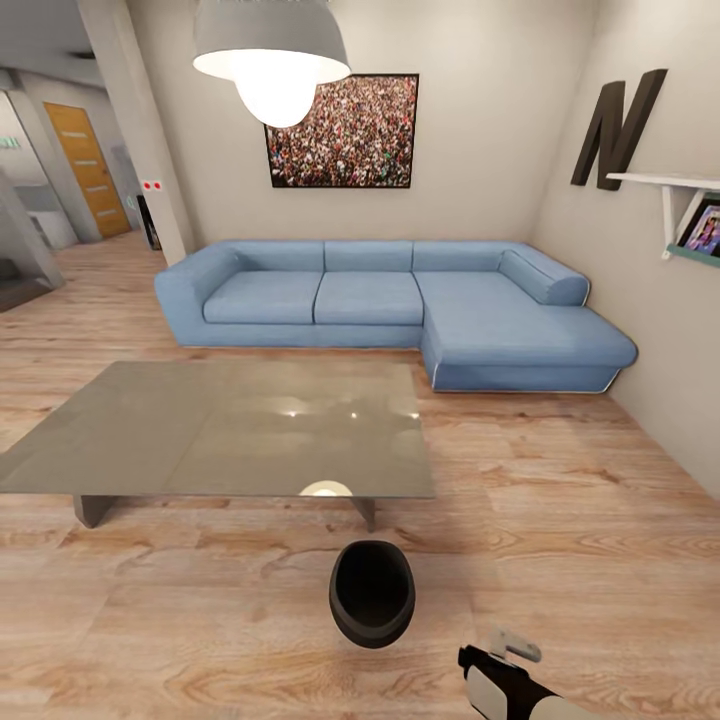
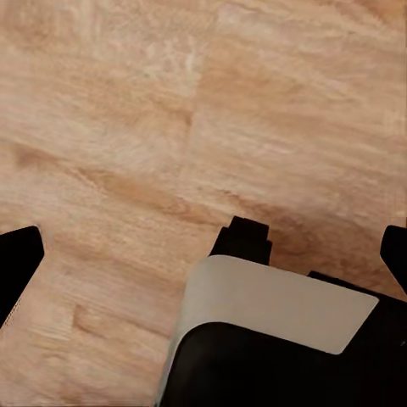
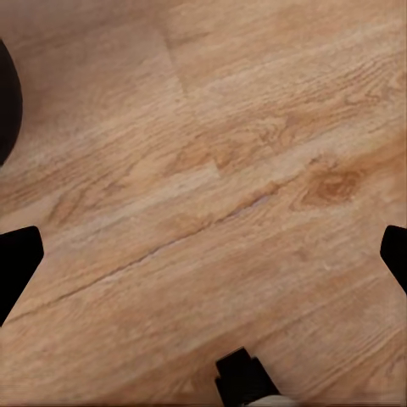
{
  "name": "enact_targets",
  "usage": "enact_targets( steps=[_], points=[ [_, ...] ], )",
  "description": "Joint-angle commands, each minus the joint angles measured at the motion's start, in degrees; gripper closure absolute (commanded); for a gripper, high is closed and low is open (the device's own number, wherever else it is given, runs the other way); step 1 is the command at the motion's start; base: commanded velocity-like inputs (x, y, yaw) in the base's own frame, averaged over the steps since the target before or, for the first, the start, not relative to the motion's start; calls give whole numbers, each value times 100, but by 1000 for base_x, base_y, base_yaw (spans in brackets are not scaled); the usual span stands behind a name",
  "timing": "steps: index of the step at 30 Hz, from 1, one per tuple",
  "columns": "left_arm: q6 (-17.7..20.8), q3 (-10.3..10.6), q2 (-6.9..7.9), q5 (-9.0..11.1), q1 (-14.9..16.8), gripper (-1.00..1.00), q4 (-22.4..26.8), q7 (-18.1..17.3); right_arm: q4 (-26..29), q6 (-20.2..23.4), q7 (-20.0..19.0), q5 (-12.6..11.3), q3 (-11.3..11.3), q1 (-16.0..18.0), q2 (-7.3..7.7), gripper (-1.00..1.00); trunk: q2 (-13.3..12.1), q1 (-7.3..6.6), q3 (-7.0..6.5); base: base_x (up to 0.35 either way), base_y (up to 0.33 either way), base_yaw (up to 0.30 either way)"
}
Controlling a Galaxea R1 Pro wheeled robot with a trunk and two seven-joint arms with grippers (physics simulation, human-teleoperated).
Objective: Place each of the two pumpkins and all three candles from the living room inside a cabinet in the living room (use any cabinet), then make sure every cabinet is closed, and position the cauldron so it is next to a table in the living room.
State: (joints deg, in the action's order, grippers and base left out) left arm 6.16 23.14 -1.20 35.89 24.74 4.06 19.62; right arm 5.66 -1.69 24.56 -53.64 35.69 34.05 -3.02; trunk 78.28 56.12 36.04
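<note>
The black cauldron (image 1: 372, 592) stands upright on the wooden floor, a short gap in front of the near edge of the low grey-beige table (image 1: 200, 440). Its mouth is empty. My right arm (image 1: 505, 685) hangs low to the cauldron's right. In the right wrist view the right gripper (image 3: 205, 259) is open over bare floor, with the cauldron's rim (image 3: 4, 102) at the picture's edge. My left gripper (image 2: 205, 259) is open too, pointing at the floor above a white and black part of my own body (image 2: 271, 331). The pumpkins, candles and cabinet are out of view.
A blue corner sofa (image 1: 400, 300) stands behind the table against the back wall. A pendant lamp (image 1: 270, 60) hangs above. A wall with a white shelf (image 1: 670, 200) runs along the right. Wooden floor stretches to the right of the table and cauldron.
</note>
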Motion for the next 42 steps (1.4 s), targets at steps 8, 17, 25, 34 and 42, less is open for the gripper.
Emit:
enact_targets(
  steps=[8, 17, 25, 34, 42],
  points=[
    [-233, 144, 4, -302, -250, -100, -46, -219, 5, -22, 16, -58, 45, -194, -13, -100, -320, -177, -140, 0, 0, 0],
    [-333, 154, 6, -326, -411, -100, -164, -463, -2, -56, -233, -72, 35, -355, -15, -100, -681, -374, -301, 0, 0, 0],
    [-394, 149, 18, -326, -541, -100, -199, -469, -10, -227, -334, -66, 35, -539, -14, -100, -1002, -550, -445, 0, 0, 0],
    [-430, 155, 62, -335, -774, -100, -204, -473, -56, -329, -338, -94, 36, -857, -21, -100, -1363, -748, -606, 0, 0, 0],
    [-440, 155, 87, -335, -932, -100, -204, -474, -132, -617, -338, -105, 35, -1535, -23, -100, -1683, -923, -750, 0, 0, 0]
  ],
)
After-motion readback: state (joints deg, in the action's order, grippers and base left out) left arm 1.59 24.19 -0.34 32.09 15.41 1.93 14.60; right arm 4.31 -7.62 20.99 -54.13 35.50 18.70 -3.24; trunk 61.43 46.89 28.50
